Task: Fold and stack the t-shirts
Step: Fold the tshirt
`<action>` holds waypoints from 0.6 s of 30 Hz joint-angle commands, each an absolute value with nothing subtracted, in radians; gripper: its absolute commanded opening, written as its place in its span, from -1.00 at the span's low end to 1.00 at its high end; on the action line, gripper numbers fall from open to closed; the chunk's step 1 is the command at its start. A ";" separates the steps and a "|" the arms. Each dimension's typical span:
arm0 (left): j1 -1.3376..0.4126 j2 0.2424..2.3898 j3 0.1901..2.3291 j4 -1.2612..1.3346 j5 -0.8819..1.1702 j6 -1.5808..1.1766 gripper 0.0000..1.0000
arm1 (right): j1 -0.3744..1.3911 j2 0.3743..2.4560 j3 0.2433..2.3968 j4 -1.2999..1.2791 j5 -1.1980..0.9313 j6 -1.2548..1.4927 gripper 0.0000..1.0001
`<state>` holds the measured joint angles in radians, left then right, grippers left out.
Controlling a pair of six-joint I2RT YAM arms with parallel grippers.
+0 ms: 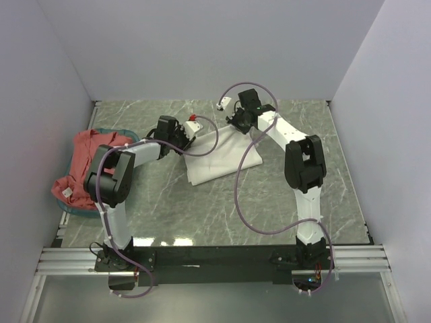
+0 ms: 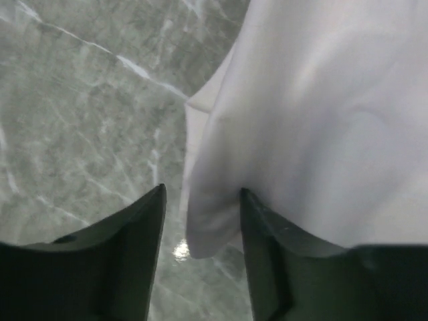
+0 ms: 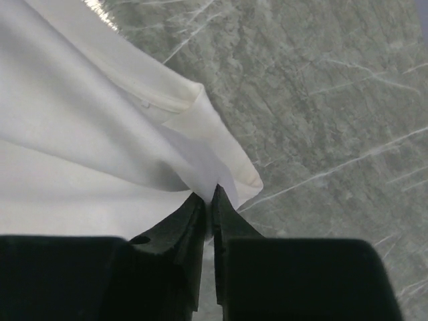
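Observation:
The white t-shirt [image 1: 219,160] lies as a folded slab on the marble table, between both arms. My left gripper [image 1: 184,139] is at its left far corner, and in the left wrist view its jaws [image 2: 202,200] stand apart. A loose corner of white cloth [image 2: 207,227] hangs between them, against the right finger. My right gripper [image 1: 240,125] is at the shirt's far right corner. Seen from the right wrist [image 3: 209,194], it is pinched on a fold of the white cloth [image 3: 87,134]. The salmon-red t-shirt [image 1: 86,158] is heaped in the basket at the left.
The teal plastic basket [image 1: 75,212] stands against the left wall, and the red shirt spills over its rim. Purple cables loop from both arms over the table [image 1: 202,222]. Walls close in the left, far and right sides.

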<state>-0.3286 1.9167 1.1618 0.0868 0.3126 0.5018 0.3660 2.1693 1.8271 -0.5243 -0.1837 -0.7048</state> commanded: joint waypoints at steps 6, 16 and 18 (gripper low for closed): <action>-0.322 1.908 1.288 0.216 -0.216 0.247 0.78 | 0.357 2.282 1.982 -0.354 0.096 -0.434 0.07; -0.270 1.560 1.214 -0.130 0.069 -0.221 0.99 | 0.230 2.243 2.042 -0.544 -0.116 -0.304 0.12; -0.270 1.468 1.131 -0.092 0.115 -0.287 0.99 | 0.172 2.218 2.034 -0.618 -0.347 -0.328 0.15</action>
<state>-0.2600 1.5650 1.2278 -0.0555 -0.0227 -0.1154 0.2527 2.3013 2.0098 -0.4915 -0.0669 -0.3481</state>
